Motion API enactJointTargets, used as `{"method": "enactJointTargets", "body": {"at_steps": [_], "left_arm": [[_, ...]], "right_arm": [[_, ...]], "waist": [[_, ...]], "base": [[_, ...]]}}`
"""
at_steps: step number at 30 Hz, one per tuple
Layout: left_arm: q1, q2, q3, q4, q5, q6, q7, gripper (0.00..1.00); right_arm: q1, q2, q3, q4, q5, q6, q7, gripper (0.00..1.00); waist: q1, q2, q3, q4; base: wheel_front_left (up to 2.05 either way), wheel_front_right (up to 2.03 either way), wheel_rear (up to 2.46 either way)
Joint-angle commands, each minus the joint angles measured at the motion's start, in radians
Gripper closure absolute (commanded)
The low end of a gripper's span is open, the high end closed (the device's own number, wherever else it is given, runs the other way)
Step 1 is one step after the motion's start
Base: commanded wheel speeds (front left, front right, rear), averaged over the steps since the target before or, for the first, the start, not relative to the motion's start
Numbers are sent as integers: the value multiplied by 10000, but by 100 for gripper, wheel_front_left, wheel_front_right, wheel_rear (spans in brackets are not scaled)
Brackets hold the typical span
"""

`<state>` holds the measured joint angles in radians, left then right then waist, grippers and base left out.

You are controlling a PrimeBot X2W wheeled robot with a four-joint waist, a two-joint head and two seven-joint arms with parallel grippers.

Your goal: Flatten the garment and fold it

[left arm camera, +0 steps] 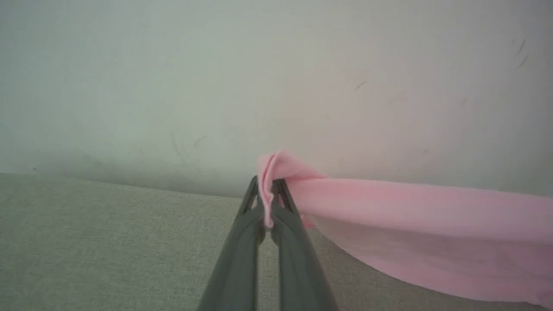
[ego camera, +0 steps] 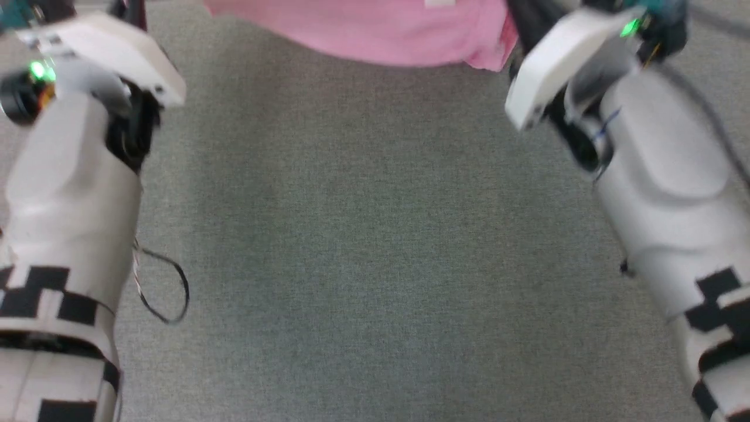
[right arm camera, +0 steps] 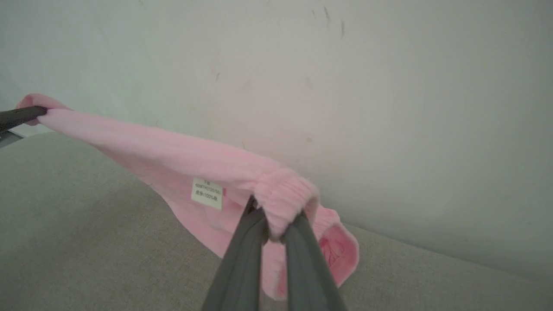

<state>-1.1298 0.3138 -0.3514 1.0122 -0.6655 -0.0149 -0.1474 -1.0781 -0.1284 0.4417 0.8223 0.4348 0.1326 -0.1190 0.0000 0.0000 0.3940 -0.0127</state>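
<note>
Left pincer pinches one end of the garment, right pincer its gathered other end. It hangs taut between them at twelve o'clock over the grey tabletop. Best lower both evenly, keeping tension, so it lands flat.

garment top ctr, grey surf. below
</note>
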Motion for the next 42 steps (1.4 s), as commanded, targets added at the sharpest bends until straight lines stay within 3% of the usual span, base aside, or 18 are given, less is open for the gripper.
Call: {"method": "enactJointTargets", "body": {"at_steps": [1, 9, 16, 20, 28, 33, 38, 42], "left_arm": [[326, -22, 65, 142, -105, -88, -147, 100], [3081, 75, 387, 439, -603, -432, -870, 100], [6066, 448, 442, -1359, -542, 84, -1067, 100], [7976, 823, 534, -3525, -599, 890, -787, 100], [12242, 1812, 940, -9397, -812, 3491, 1002, 100], [14302, 2256, 1208, -11914, -894, 4838, 1883, 100], [15517, 2562, 1373, -13469, -893, 5625, 2393, 100], [15518, 2720, 1529, -13939, -878, 5713, 2456, 100]], "right_arm": [[342, -76, 199, 41, 112, -19, -91, 100], [3295, -669, 1802, -1103, 992, -19, -706, 100], [5959, -1368, 1827, -3180, 895, -19, -726, 100], [7538, -1526, 1355, -4664, 412, -19, -163, 100], [10584, -1420, 110, -7548, -624, -19, 1529, 100], [12316, -1022, -464, -8904, -1149, -19, 2331, 100], [13659, -645, -881, -9829, -1697, -19, 2903, 100], [14061, -229, -1105, -10193, -1891, -19, 3052, 100]], "waist": [[0, 0, -376, 123], [0, 0, -2044, 134], [0, 0, -3323, 113], [0, 0, -3783, 97], [0, 0, -4189, 95], [0, 0, -4245, 208], [0, 0, -4166, 400], [0, 0, -3924, 501]], "base": [[0, 0, 0], [0, 0, 0], [0, 0, 0], [0, 0, 0], [0, 0, 0], [0, 0, 0], [0, 0, 0], [0, 0, 0]]}}
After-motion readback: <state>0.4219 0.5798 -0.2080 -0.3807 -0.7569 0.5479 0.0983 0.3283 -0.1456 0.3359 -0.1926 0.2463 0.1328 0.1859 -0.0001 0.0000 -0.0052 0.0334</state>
